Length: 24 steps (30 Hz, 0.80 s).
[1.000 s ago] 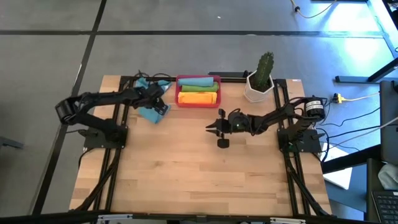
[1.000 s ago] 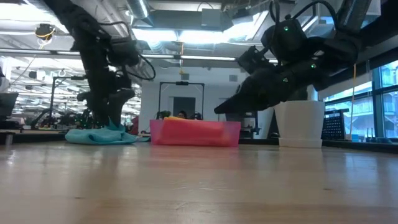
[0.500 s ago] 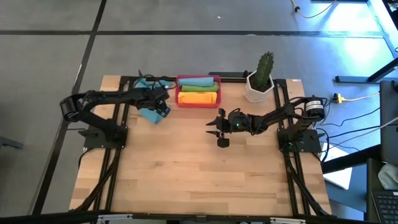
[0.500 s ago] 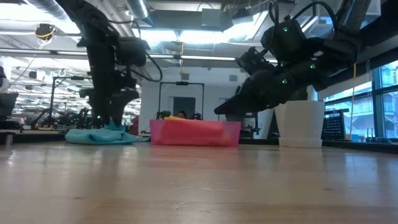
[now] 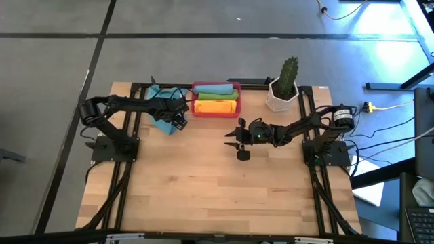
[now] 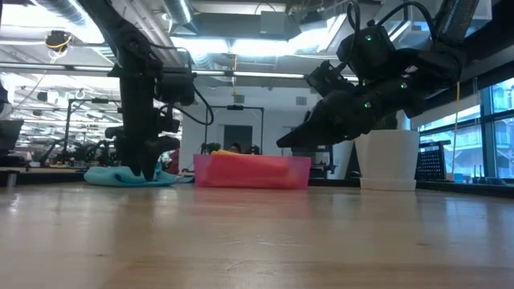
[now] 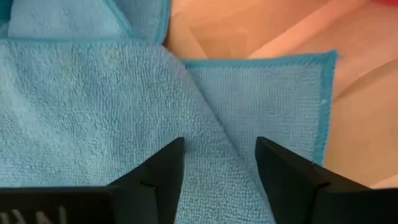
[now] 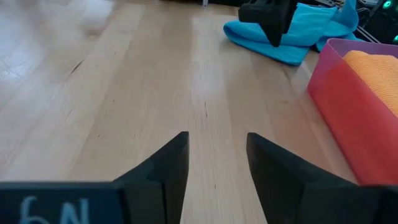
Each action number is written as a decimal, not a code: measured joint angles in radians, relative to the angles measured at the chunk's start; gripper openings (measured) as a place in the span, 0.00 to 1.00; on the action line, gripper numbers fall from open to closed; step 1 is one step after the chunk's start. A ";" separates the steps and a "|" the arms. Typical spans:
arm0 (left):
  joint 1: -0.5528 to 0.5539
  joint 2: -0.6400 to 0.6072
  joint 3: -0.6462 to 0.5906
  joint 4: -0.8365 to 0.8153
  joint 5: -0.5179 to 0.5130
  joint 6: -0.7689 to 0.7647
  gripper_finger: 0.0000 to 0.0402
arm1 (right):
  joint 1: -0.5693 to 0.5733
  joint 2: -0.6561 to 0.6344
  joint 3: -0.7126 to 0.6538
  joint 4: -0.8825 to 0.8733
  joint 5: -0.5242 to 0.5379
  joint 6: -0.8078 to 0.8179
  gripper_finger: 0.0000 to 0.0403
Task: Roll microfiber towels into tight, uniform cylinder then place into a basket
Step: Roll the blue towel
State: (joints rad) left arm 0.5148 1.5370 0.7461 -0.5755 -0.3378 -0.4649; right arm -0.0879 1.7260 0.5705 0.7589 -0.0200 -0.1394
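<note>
Teal towel lies crumpled, no clear axis, under spread left gripper; right gripper spread.

2 black jointed arms with looping cables, a green light glowing on the right arm

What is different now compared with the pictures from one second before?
The left arm drew its elbow in toward the table, and the left hand came down slightly over the blue towel, fingers open astride a fold. Nothing was taken hold of or let go. The right hand has opened wider above bare wood; the basket and the towel kept their places.
</note>
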 joint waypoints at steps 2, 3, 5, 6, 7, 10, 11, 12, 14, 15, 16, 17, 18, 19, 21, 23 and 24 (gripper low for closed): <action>0.000 -0.003 0.000 0.009 -0.002 0.004 0.42 | 0.000 0.000 0.000 0.000 0.000 0.000 0.40; 0.000 -0.003 0.000 0.010 -0.002 0.009 0.40 | 0.000 0.000 0.000 -0.001 0.000 0.000 0.40; 0.000 -0.003 0.000 0.012 -0.004 0.048 0.34 | 0.000 0.000 0.000 -0.001 0.000 0.000 0.40; -0.001 -0.002 0.000 0.012 -0.017 0.071 0.31 | 0.000 0.000 0.000 -0.001 0.000 0.000 0.40; -0.001 0.001 0.000 0.012 -0.042 0.088 0.28 | 0.000 0.000 0.000 -0.001 0.000 0.000 0.40; 0.006 0.005 0.000 0.012 -0.061 0.114 0.17 | 0.000 0.000 0.000 -0.001 0.000 0.000 0.40; 0.011 0.005 0.000 0.012 -0.045 0.127 0.14 | 0.000 0.000 0.000 -0.001 0.000 0.000 0.40; 0.015 0.005 0.000 0.011 -0.033 0.135 0.10 | 0.000 0.000 0.000 -0.001 0.000 0.000 0.40; 0.017 0.005 0.000 0.010 -0.028 0.153 0.04 | 0.000 0.000 0.000 -0.001 0.000 0.000 0.40; 0.017 0.005 0.001 0.007 -0.027 0.163 0.02 | 0.000 0.000 0.000 -0.001 0.000 -0.001 0.40; 0.017 0.001 0.004 -0.001 -0.026 0.173 0.01 | 0.000 0.000 0.000 -0.001 0.000 -0.001 0.40; 0.017 -0.006 0.013 -0.016 -0.025 0.183 0.01 | 0.000 0.000 0.000 -0.001 0.000 -0.001 0.40; 0.014 -0.014 0.027 -0.031 -0.025 0.186 0.01 | 0.000 0.000 0.000 -0.001 0.000 -0.001 0.40; 0.011 -0.023 0.047 -0.050 -0.025 0.187 0.00 | 0.000 0.000 0.000 -0.001 0.000 -0.001 0.40; -0.001 -0.051 0.091 -0.103 -0.026 0.188 0.00 | 0.000 0.000 0.000 -0.001 0.001 -0.001 0.40; -0.027 -0.082 0.133 -0.127 -0.026 0.183 0.00 | 0.000 0.000 0.000 -0.001 0.002 -0.007 0.40; -0.046 -0.097 0.149 -0.125 -0.025 0.181 0.00 | 0.000 0.000 0.000 0.001 0.003 -0.016 0.40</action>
State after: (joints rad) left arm 0.4688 1.4398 0.8952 -0.7007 -0.3630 -0.2841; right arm -0.0879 1.7260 0.5705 0.7600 -0.0166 -0.1550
